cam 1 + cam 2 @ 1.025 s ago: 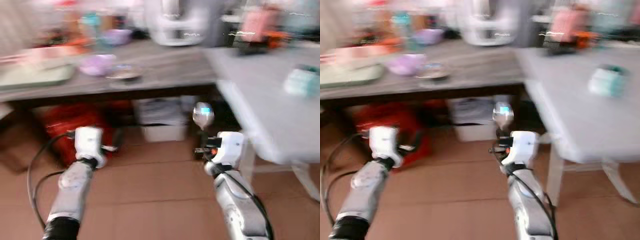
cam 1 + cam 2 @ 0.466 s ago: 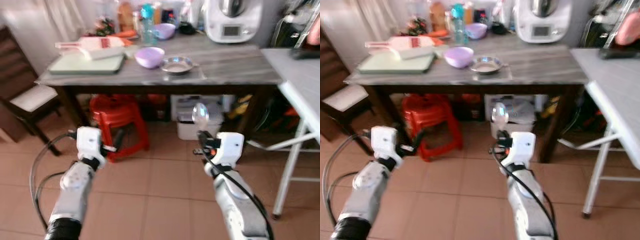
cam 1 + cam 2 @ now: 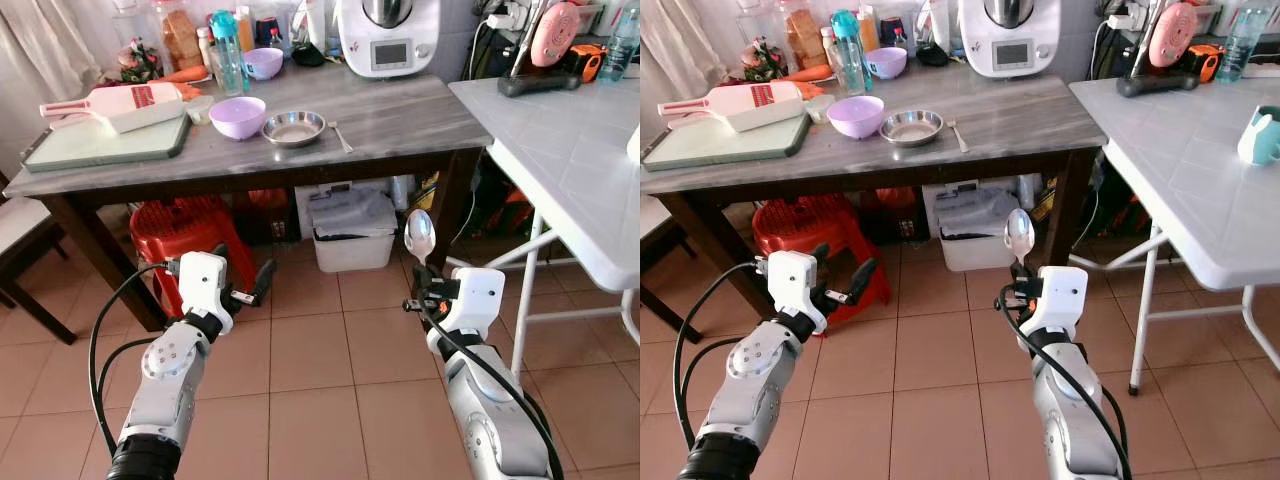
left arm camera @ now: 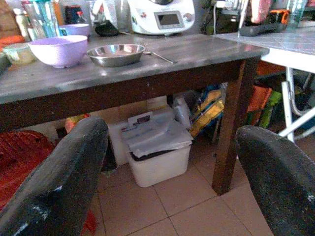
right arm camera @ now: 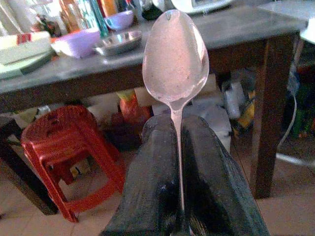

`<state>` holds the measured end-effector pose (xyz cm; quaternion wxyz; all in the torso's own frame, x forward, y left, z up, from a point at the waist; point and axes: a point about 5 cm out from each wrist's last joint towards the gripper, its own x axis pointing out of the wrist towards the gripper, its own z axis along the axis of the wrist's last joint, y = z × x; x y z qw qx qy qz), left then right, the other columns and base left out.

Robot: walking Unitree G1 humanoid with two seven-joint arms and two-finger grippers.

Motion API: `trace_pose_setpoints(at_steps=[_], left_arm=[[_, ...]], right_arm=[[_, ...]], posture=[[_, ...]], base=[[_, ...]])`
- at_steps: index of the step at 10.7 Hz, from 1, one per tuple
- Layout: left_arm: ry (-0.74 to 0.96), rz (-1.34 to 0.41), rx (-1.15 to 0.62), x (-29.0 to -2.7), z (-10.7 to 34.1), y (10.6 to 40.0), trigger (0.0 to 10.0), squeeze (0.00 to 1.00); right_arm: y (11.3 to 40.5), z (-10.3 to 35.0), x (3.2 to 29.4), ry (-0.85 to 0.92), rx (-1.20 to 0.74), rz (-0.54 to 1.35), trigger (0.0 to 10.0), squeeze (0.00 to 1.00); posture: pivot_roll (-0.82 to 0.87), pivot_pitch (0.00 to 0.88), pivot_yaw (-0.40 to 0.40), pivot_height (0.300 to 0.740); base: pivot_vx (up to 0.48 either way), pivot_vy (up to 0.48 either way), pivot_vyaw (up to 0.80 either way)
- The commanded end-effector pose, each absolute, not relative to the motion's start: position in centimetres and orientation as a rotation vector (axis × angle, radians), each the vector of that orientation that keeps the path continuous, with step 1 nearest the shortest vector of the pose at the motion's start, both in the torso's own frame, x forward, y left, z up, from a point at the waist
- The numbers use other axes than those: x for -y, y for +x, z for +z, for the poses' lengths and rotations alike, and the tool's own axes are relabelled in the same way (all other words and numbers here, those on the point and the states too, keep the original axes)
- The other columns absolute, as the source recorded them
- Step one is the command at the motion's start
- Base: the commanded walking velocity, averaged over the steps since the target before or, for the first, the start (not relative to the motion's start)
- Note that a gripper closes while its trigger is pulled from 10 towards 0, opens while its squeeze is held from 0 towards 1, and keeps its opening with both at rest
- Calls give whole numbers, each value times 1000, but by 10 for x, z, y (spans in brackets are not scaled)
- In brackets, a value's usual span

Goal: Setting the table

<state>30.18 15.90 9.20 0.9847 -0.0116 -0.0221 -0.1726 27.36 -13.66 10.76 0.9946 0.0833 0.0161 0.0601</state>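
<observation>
We hold the right tool [image 5: 178, 162] above the tiled floor [image 3: 320, 370], in front of the grey surface [image 3: 400, 110] and well short of it. Its two black fingers [image 5: 152, 172] are pressed together on the thin handle of a metal spoon [image 5: 175, 56], which stands upright with its bowl above the fingertips.

Our left tool [image 3: 243, 287] hangs at about the same height on the other side, near a red plastic stool [image 3: 190, 225] that stands under the surface. Its fingers [image 4: 69, 172] are spread wide apart with nothing between them.

On the grey surface we see the following items:
- A lilac bowl [image 3: 238, 116], just beside a shallow steel dish [image 3: 294, 127].
- A fork [image 3: 338, 135] lying just beside the dish, on the side away from the bowl.
- A green cutting board [image 3: 100, 145] at the far left end, with a white-and-red board [image 3: 115, 105] resting on it.
- A white kitchen machine [image 3: 385, 35] at the back, near the right end.

A white storage box [image 3: 350, 230] sits on the floor under the surface. A white folding surface [image 3: 570, 140] stands to our right.
</observation>
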Motion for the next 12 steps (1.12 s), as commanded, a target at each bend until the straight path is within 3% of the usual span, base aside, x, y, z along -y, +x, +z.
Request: trace_pose_setpoints(at_steps=[1,6,10,12], left_arm=[[-22,-347,50,-162,95,302,10000,0],[-52,-381,54,-155,95,302,10000,0],[-54,-389,51,-153,94,300,10000,0],[-56,-389,47,-153,92,299,10000,0]], right_arm=[[277,116,133,172,3,130,10000,0],[279,117,133,169,5,133,10000,0],[278,118,132,149,8,144,10000,0],[278,117,132,146,6,146,10000,0]], posture=[[27,0,92,740],[18,0,90,740],[17,0,86,740],[15,0,86,740]], base=[[386,0,0],[460,0,-461],[480,0,0],[480,0,794]])
